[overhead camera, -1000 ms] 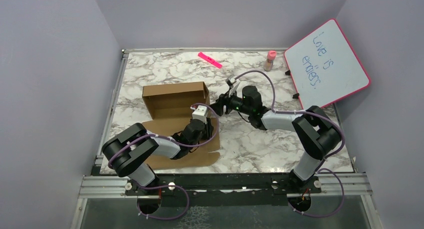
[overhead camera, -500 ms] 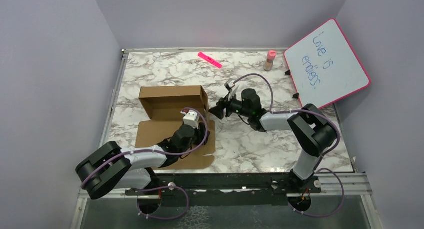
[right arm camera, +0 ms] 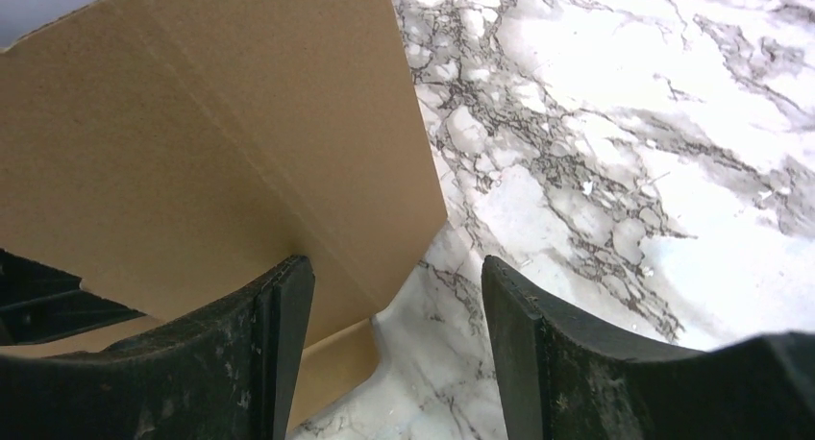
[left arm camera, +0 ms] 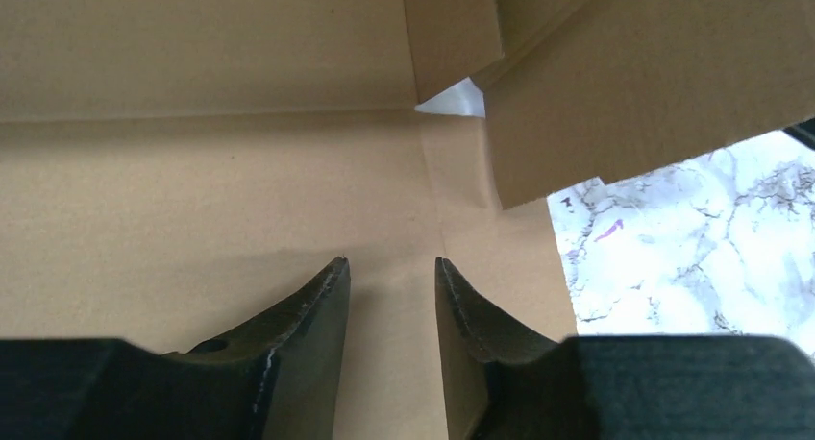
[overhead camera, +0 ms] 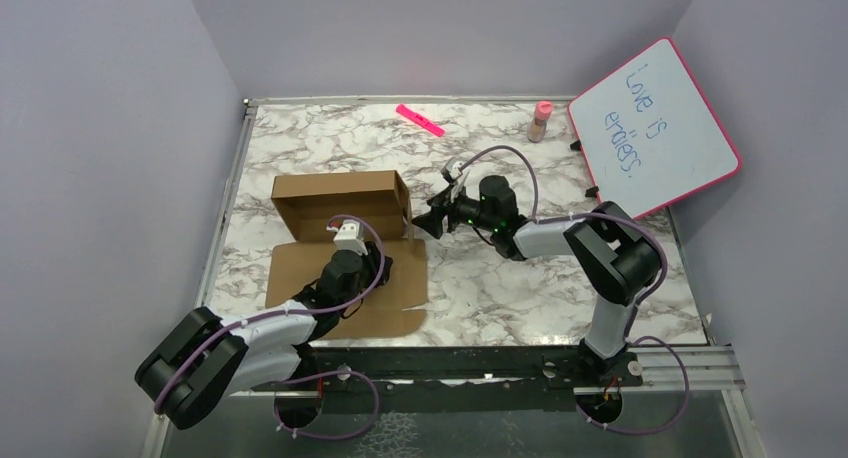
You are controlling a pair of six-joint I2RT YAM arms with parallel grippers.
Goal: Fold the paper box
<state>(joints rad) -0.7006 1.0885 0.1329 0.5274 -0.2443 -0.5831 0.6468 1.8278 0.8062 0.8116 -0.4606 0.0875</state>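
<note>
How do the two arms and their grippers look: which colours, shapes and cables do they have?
Both the left arm and the right arm have bulky black joints and pale grey links, with a thin purple cable looping along each. The left gripper and right gripper have two black tapered fingers with scuffed, whitish edges. A green light glows near the right wrist.

Paper box (right arm camera: 240, 142) flap upright just beside right pincer (right arm camera: 394, 272); table (right arm camera: 625, 171) bare beyond.
</note>
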